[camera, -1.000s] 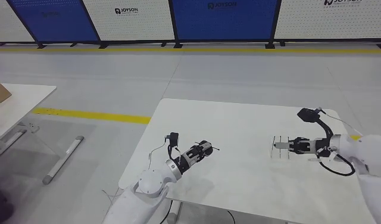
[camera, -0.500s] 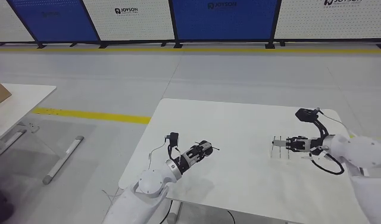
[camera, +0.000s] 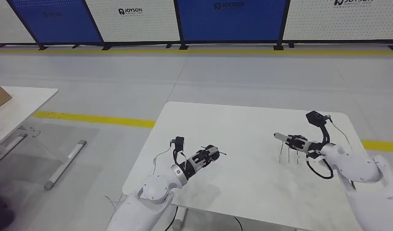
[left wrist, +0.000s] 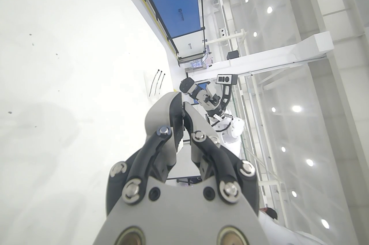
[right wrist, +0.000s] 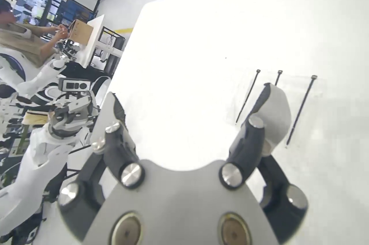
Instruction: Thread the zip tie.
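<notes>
At the lower left of the top view, we find the left claw (camera: pixel 212 152) closed near the desk (camera: pixel 245 126) edge, a thin dark zip tie poking from its tip. Farther right, the right claw (camera: pixel 284 137) has swung leftward over the three zip ties (camera: pixel 288 154), spread wide and empty. We judge that one tie is picked up and threading is not yet begun.
</notes>
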Action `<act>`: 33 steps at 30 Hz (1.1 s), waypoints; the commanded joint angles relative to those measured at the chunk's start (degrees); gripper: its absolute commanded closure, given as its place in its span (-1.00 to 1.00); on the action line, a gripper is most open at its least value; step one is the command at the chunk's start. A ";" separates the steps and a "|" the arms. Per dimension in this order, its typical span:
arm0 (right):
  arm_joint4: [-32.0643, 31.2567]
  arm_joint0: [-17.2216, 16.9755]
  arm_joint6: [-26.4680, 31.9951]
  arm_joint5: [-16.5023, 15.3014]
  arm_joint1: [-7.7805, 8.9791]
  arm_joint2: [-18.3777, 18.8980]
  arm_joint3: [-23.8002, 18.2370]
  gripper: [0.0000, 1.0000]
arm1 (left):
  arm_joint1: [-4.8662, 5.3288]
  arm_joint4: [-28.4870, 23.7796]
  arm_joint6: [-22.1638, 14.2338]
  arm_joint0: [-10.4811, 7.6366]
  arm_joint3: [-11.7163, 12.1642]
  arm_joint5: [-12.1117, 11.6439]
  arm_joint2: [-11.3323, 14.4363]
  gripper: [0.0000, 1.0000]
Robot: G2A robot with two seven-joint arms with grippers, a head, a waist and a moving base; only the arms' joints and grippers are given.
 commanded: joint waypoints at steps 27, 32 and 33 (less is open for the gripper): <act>-32.11 4.74 12.23 7.72 0.95 -6.34 -7.21 -1.00 | 0.00 0.00 0.00 0.00 0.00 0.00 0.00 1.00; -32.11 4.74 12.23 7.72 0.95 -6.34 -7.21 -1.00 | 0.00 0.00 0.00 0.00 0.00 0.00 0.00 1.00; -32.11 4.74 12.23 7.72 0.95 -6.34 -7.21 -1.00 | 0.00 0.00 0.00 0.00 0.00 0.00 0.00 1.00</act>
